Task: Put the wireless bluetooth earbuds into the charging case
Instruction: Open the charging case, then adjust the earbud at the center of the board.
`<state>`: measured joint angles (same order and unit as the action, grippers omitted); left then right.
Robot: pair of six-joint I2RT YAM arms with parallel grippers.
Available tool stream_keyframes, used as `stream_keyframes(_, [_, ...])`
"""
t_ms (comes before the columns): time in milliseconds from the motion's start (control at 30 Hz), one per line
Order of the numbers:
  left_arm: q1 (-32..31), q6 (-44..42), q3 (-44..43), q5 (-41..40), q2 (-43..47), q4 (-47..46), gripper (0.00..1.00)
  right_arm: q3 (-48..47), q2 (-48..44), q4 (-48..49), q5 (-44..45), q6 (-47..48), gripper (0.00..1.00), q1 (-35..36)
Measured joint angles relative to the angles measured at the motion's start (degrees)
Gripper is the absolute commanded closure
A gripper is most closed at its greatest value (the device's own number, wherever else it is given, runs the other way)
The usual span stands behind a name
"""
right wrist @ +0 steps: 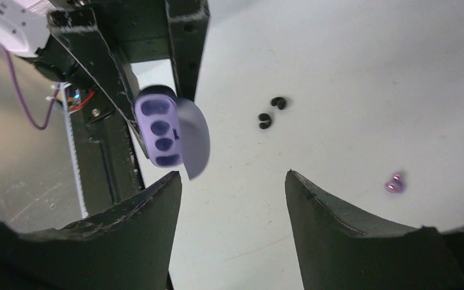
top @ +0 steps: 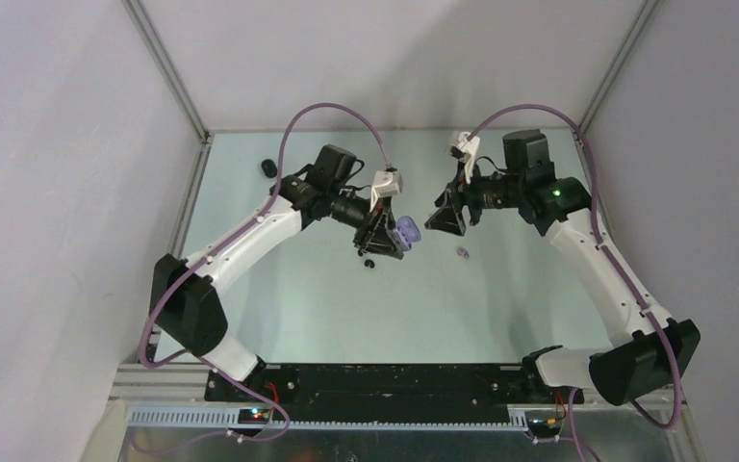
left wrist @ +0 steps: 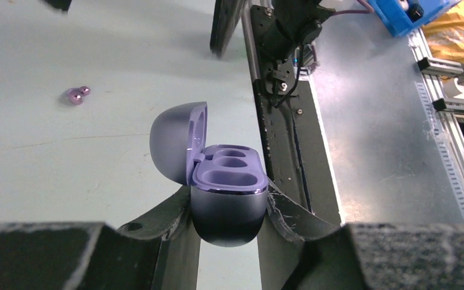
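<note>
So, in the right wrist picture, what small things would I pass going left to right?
Open case → black buds → purple bud

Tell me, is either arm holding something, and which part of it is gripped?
The left fingers pinch the purple charging case by the sides of its lower half. The right fingers are open, holding nothing.
</note>
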<state>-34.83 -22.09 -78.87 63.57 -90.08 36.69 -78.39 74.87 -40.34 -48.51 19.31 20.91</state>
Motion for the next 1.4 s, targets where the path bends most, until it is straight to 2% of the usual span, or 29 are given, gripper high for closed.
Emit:
stream_keyframes(133, [2.6, 2.3, 1.4, -0.6, 1.8, -3.5, 1.00, 0.0, -1.5, 0.4, 1.8, -0.1, 0.28, -3.1])
stream_keyframes(233, [6.4, 6.1, 6.3, -2.2, 6.8, -9.9, 1.00, 0.0, -2.3, 1.2, 3.2, -0.2, 0.27, -6.7])
stream_keyframes(433, [14.6, 17.7, 24.9, -7.3, 21.4, -33.4, 1.00, 0.4, -1.1, 2.1, 8.2, -0.5, 0.27, -9.6])
stream_keyframes(567, [15.8, 25.7, 40.1, -11.5, 29.4, -55.7, 1.00, 3.6, 1.6, 3.4, 12.3, -1.2, 0.27, -9.5])
stream_keyframes(733, [16.3, 32.7, 52.3, -14.9, 33.8, -75.9, 1.00, 4.5, 9.1, 4.2, 21.0, -1.2, 0.29, -9.5])
stream_keyframes(900, [16.8, 39.3, 54.6, -16.3, 32.3, -91.1, 1.00, 4.4, 18.6, 3.9, 30.1, 0.3, 0.35, -9.5])
stream_keyframes(1000, [16.9, 43.8, 55.4, -15.5, 28.3, -101.9, 1.00, 3.7, 24.9, 1.7, 34.0, 1.2, 0.42, -9.6])
stream_keyframes(1067, [17.1, 47.5, 56.0, -13.6, 24.6, -108.5, 1.00, 2.1, 29.4, -1.5, 35.8, 1.7, 0.44, -9.9])
stream_keyframes(1233, [17.9, 54.8, 55.3, -8.0, 20.3, -116.0, 1.00, 0.3, 33.7, -6.6, 38.0, 4.0, 0.44, -10.6])
stream_keyframes(1400, [18.0, 56.2, 55.2, -6.6, 21.2, -119.1, 1.00, -1.1, 33.6, -8.1, 37.8, 7.0, 0.45, -10.8])
